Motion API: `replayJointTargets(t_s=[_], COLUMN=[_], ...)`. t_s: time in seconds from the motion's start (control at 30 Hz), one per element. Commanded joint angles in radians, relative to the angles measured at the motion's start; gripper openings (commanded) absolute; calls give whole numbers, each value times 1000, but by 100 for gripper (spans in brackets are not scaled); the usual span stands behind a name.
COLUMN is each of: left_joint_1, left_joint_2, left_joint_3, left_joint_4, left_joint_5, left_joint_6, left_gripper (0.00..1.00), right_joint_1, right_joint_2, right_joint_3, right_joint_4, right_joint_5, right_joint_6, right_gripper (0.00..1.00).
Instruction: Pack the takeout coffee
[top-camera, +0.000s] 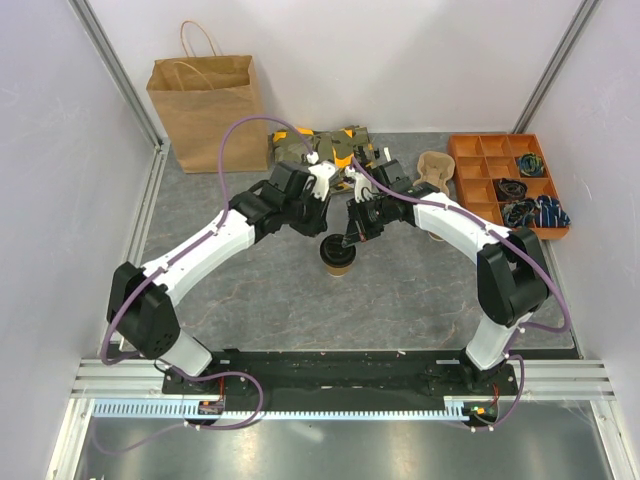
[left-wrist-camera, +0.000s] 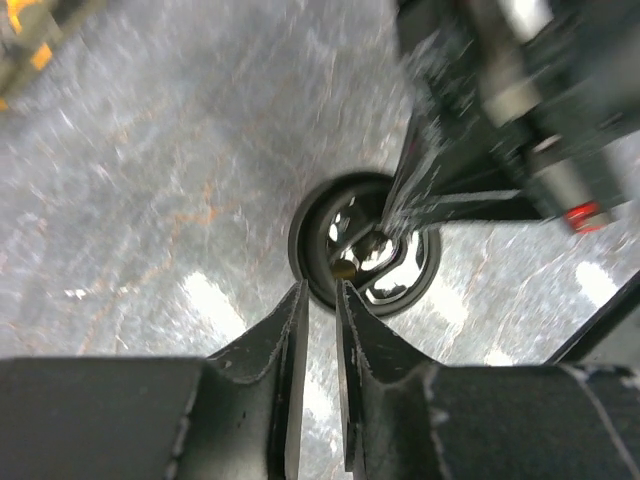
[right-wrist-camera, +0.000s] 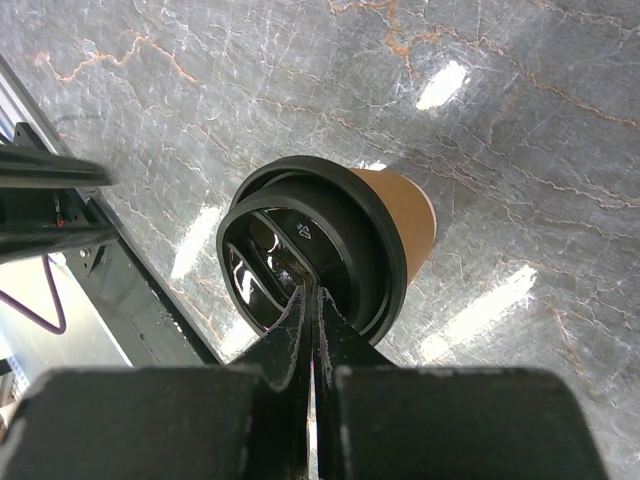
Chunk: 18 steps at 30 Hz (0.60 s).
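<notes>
The takeout coffee (top-camera: 338, 257), a small brown paper cup (right-wrist-camera: 408, 215) with a black sip lid (right-wrist-camera: 345, 245), stands upright on the grey table between the two arms. My right gripper (right-wrist-camera: 313, 291) is shut, and its tips rest on the sunken top of the lid. My left gripper (left-wrist-camera: 320, 289) hangs over the lid's near rim (left-wrist-camera: 300, 240) with a narrow gap between its fingers; only the table shows through that gap. In the left wrist view the right arm's finger (left-wrist-camera: 420, 190) reaches down onto the lid from the upper right.
A tall brown paper bag (top-camera: 208, 115) with handles stands at the back left. Green and yellow items (top-camera: 330, 145) lie behind the arms, a beige moulded piece (top-camera: 435, 170) beside them. An orange compartment tray (top-camera: 465, 160) with small parts sits at the back right.
</notes>
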Motion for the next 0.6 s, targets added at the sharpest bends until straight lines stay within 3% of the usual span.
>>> replayJointTargets(t_s=[0.0,0.2,0.4,0.57], left_joint_1=[-4,-4,-4,-1], left_joint_2=[8,75,150,111], left_joint_3=[65,11,-67,-55], left_joint_4=[-9,7,5,-9], left_joint_5=[-9,43,60,62], left_joint_6=[21,-29,-39,-42], left_gripper=[25,26,13,6], right_joint_1=[-1,-1,-2,-1], right_joint_2=[27,31,41,49], right_joint_3=[3,0,0,-3], right_joint_4=[3,8,7,7], right_joint_5=[-11,-9,-3,4], right_joint_6=[12,13,7,1], right_gripper=[0,0,0,0])
